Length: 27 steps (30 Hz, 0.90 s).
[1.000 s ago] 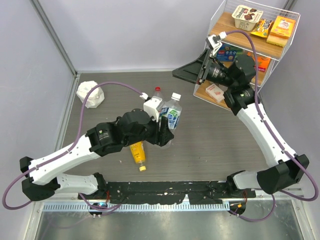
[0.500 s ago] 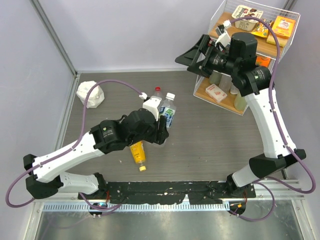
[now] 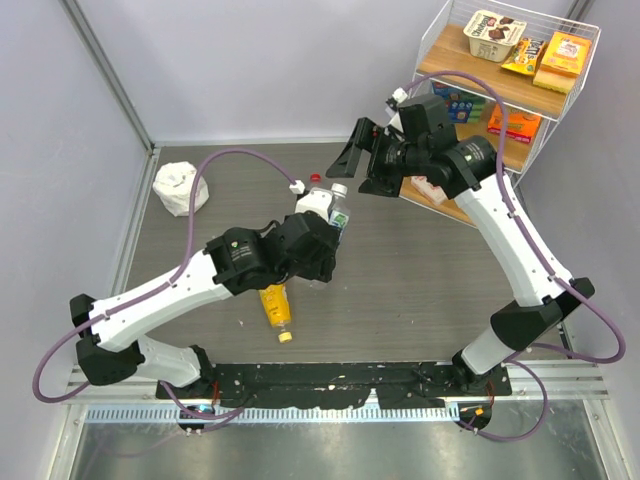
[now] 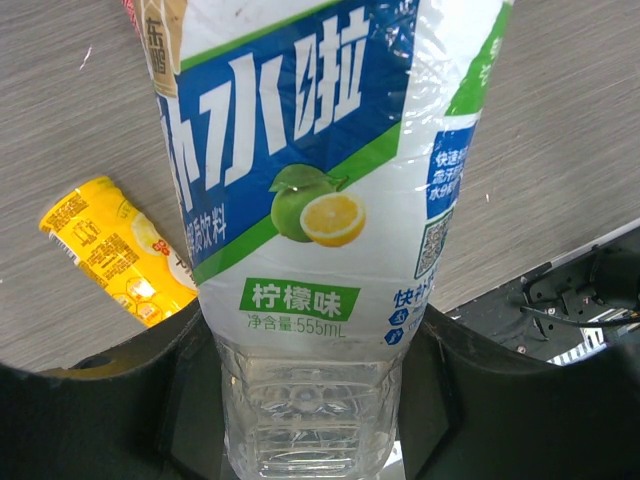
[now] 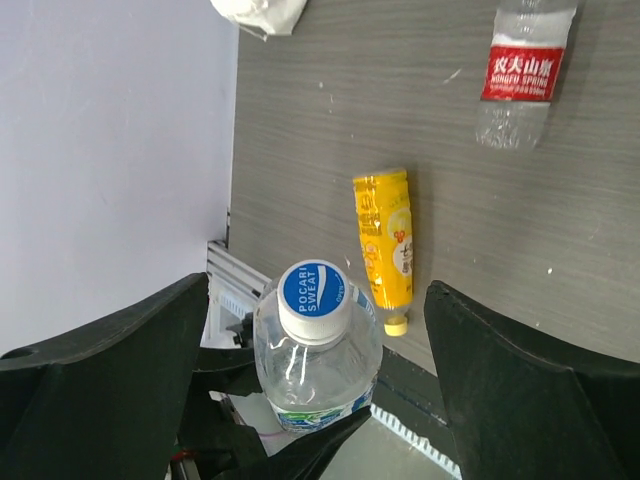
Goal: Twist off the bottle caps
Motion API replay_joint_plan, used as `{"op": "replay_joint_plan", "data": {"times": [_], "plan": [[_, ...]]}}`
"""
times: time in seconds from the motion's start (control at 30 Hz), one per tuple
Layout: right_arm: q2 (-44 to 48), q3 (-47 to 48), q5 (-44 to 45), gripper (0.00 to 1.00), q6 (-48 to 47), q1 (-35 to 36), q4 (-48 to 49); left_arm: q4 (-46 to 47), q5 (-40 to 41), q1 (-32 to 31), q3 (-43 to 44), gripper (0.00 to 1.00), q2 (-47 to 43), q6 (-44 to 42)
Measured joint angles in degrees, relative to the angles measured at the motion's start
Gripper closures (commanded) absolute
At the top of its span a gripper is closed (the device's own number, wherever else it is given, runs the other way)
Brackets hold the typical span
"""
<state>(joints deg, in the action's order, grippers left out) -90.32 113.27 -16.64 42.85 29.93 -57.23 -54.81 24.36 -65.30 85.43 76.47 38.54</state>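
The left gripper (image 4: 308, 400) is clenched on the lower body of the small clear plastic bottle with a blue-white label (image 4: 320, 180), mid-table. The right gripper (image 5: 318, 300) hangs with fingers spread wide either side of that bottle's round pale blue-white cap (image 5: 313, 288), apart from it. In the top view, the yellow plastic bottle (image 3: 276, 304) lies at the held bottle's seven o'clock.
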Motion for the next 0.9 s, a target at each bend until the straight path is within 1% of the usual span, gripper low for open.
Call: {"op": "replay_joint_plan", "data": {"times": [0.13,0.23,0.27,0.4,0.53,0.6,0.63,0.7,0.73,0.77,0.8,0.9], "plan": [[0.0,-2.12,0.31,0.16,0.37,1.31,-0.13,-0.74,0.33,0.0,1.2,1.0,1.14,0.04],[-0.04,-2.8,0.72,0.17,0.39,1.77,-0.24,-1.29,0.33,0.0,1.75,1.0,1.66,0.02],[-0.04,-2.89,0.85,0.19,0.39,1.84,-0.24,-1.44,0.33,0.0,1.81,1.0,1.7,0.02],[-0.04,-3.26,1.57,0.32,0.37,2.08,-0.22,-2.16,0.31,0.0,2.34,1.0,1.9,0.02],[-0.04,-3.8,1.57,0.4,0.35,2.16,-0.02,-2.36,0.31,0.0,2.56,1.0,1.92,0.02],[-0.04,-4.37,1.42,0.53,0.42,2.21,0.31,-2.58,0.28,0.0,2.56,1.0,1.92,0.02],[-0.04,-4.63,1.01,0.66,0.61,2.21,0.63,-2.89,0.04,0.0,2.56,1.0,1.92,0.02],[-0.04,-5.01,0.52,0.79,0.61,2.21,1.49,-3.23,-0.28,0.0,2.56,1.0,2.03,-0.02],[-0.04,-5.16,0.42,0.83,0.66,2.23,1.77,-3.43,-0.17,0.0,2.56,1.0,2.1,0.07],[-0.04,-5.31,0.33,0.94,0.57,2.29,1.97,-3.65,-0.11,0.0,2.56,1.0,2.1,0.2],[-0.04,-5.49,0.17,0.98,0.52,2.29,2.19,-3.78,-0.11,0.0,2.56,1.0,2.1,0.22],[-0.02,-6.71,-1.09,0.98,0.57,2.29,4.13,-3.96,-0.04,0.02,2.56,1.0,2.12,0.24]]}}
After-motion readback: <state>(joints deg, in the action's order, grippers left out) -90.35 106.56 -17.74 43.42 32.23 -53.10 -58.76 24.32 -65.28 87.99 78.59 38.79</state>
